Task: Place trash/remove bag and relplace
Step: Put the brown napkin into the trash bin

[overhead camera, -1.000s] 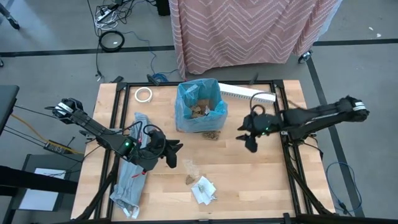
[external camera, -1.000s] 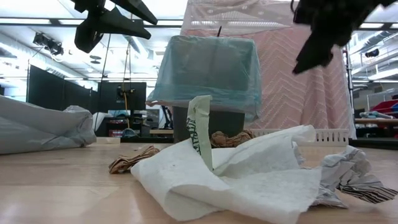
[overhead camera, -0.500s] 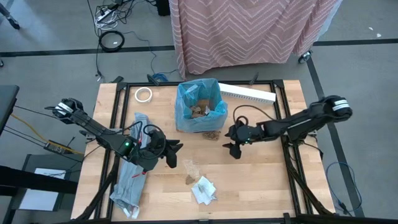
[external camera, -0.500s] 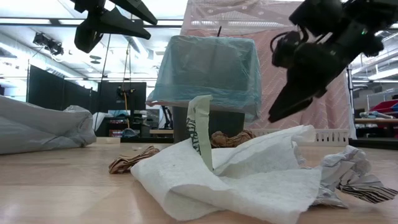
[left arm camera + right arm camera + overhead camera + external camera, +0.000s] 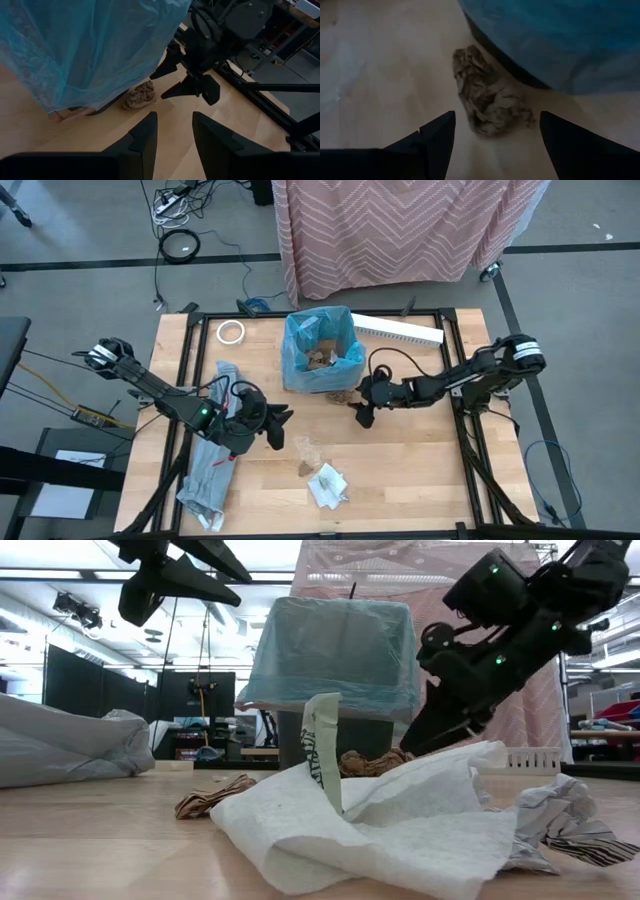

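The right gripper [image 5: 364, 417] now hangs low over the counter [image 5: 420, 470] with its jaws spread wide, directly above a crumpled brown paper scrap [image 5: 487, 102]. One second ago this gripper was well out to the side of the bin and higher; it has since swept inward and descended, so that the scrap now lies between the two jaws in the right wrist view. The jaws do not yet touch the scrap.

Immediately beyond the scrap stands the small dark bin [image 5: 365, 735], lined with the blue bag [image 5: 320, 350]. The scrap lies just beside the bin's base, under the bag's overhanging skirt. Brown scraps already lie inside the bag [image 5: 320, 360].

Farther from the right jaws, toward the front of the counter, more trash remains: a white wrapper piece [image 5: 327, 485] and a small brown scrap [image 5: 305, 469].

The left gripper [image 5: 275, 425] holds position on the far side of the bin from the right jaws, raised above the counter, jaws narrowly parted and holding nothing. It has not moved over the last second. A pale grey plastic bag [image 5: 205, 470] lies beneath that arm.

Judgement: the trash-loading stage is under way. The approach to this scrap looks complete; the next action should be a final descent and closure. The bag's loose skirt is close enough to be caught.
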Controlling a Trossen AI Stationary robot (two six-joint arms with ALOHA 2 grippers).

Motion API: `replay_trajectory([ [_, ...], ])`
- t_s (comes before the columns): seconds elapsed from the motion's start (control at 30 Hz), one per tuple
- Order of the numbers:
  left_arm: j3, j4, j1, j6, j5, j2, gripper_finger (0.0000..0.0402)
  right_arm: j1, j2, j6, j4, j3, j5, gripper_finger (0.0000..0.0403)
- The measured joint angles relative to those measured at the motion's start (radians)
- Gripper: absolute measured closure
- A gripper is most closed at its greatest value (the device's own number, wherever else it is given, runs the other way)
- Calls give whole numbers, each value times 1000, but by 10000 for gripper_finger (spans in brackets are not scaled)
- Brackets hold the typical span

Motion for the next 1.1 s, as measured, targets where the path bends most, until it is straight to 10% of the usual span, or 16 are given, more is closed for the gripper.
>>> replay_trajectory([
  [0.27, 0, 8, 0, 0, -1, 0, 271, -1, 66, 4, 78, 1, -14, 165],
  [0.53, 0, 8, 0, 0, -1, 0, 271, 0, 73, 107, 43, 0, -32, 385],
  [0.87, 0, 16, 0, -3, -1, 0, 271, 104, 25, 127, 96, 0, -92, 399],
  [1.1, 0, 6, 0, -2, 0, 0, 271, 104, 23, -30, 135, 39, -94, 312],
])
